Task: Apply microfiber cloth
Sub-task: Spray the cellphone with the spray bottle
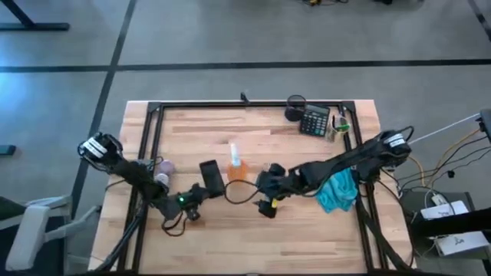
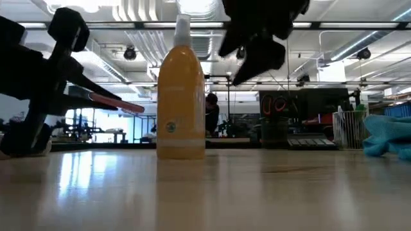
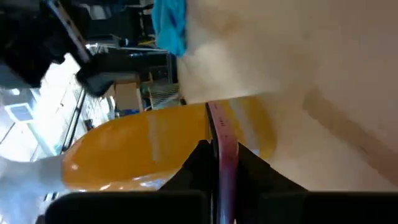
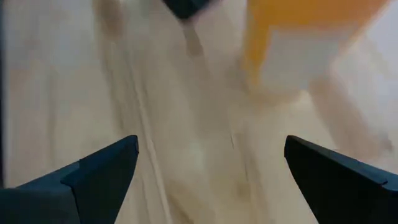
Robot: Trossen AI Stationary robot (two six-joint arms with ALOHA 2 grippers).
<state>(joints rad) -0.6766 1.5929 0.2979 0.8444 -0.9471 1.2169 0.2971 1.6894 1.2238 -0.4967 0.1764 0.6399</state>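
Microfiber cloth (image 1: 338, 192), table's 3 o'clock: likely soft, light; pinch a raised fold. Right gripper (image 4: 211, 180) spread, empty; left gripper (image 3: 219, 155) clamps phone slab (image 1: 212, 176)

Wood table (image 1: 230, 230): orange bottle (image 1: 236, 166) center, blue cloth (image 1: 339, 192) 3 o'clock, calculator (image 1: 314, 122) 1 o'clock.

I see grey concrete floor (image 1: 230, 38) around the wooden table (image 1: 253, 230); beyond it, ceiling ducts (image 2: 138, 13), bright windows (image 2: 96, 122); on it, a wire basket (image 2: 350, 128).
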